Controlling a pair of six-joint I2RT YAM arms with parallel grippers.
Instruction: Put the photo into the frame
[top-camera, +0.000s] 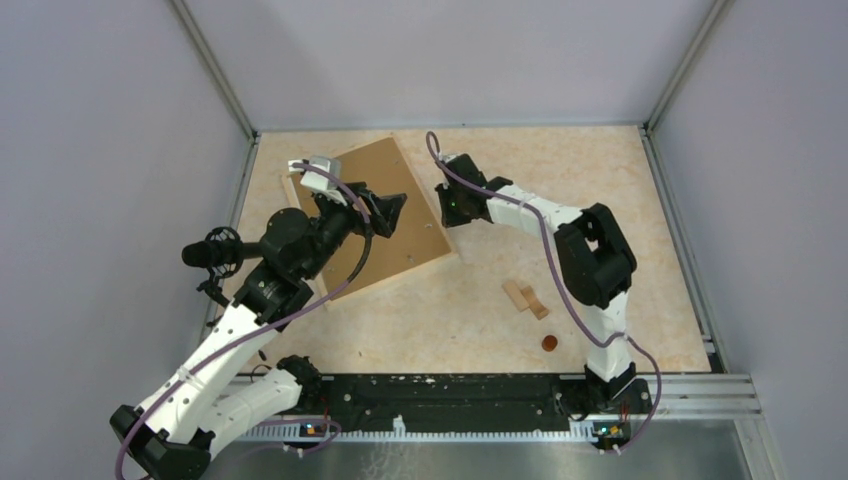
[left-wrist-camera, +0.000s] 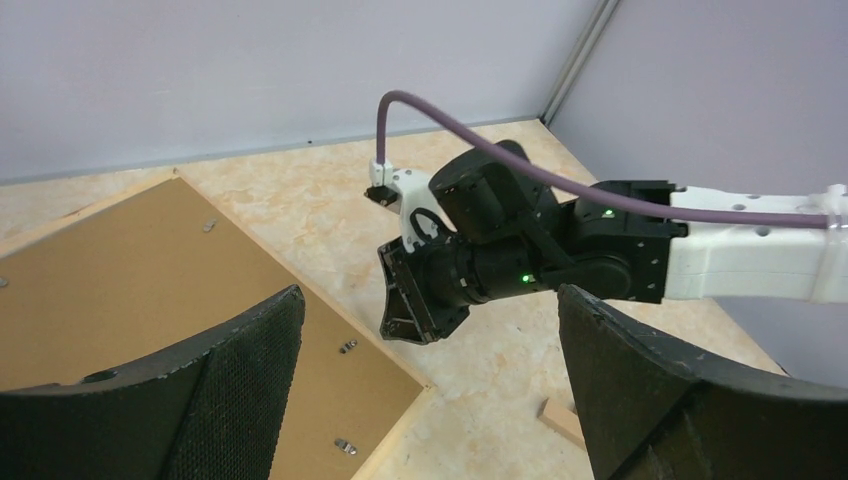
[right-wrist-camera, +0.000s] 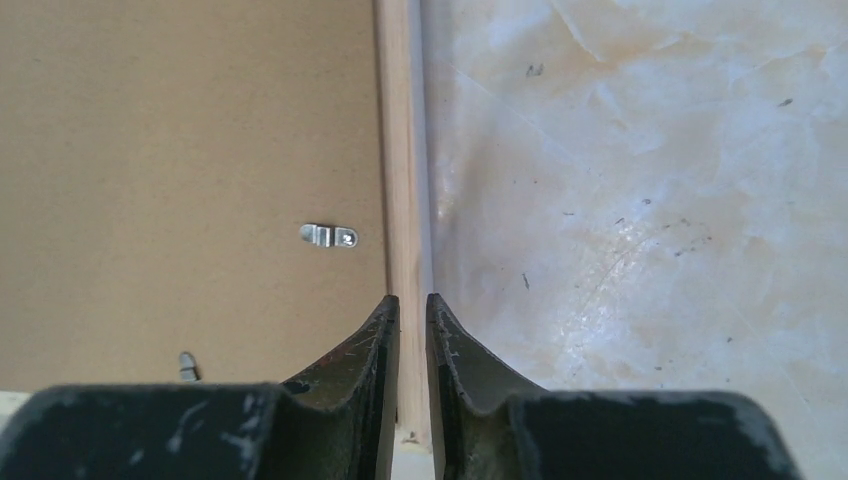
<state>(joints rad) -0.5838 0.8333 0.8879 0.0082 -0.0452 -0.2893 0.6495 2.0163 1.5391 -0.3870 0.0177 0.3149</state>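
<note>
From above, the large rectangular photo (top-camera: 415, 235), its plain brown board back upward, lies within the thin pale wooden frame (top-camera: 400, 278), set askew at the far left of the marbled beige table (top-camera: 600, 200). The left arm bends over it, the left gripper (top-camera: 390, 212) above the board. The right arm stretches leftward, the right gripper (top-camera: 445, 205) at the frame's right edge.

In the left wrist view, the jaws are spread wide with nothing between them.

In the right wrist view, the jaws are narrow, apparently pinching the frame's slat, near a small metal clip (right-wrist-camera: 328, 235).
</note>
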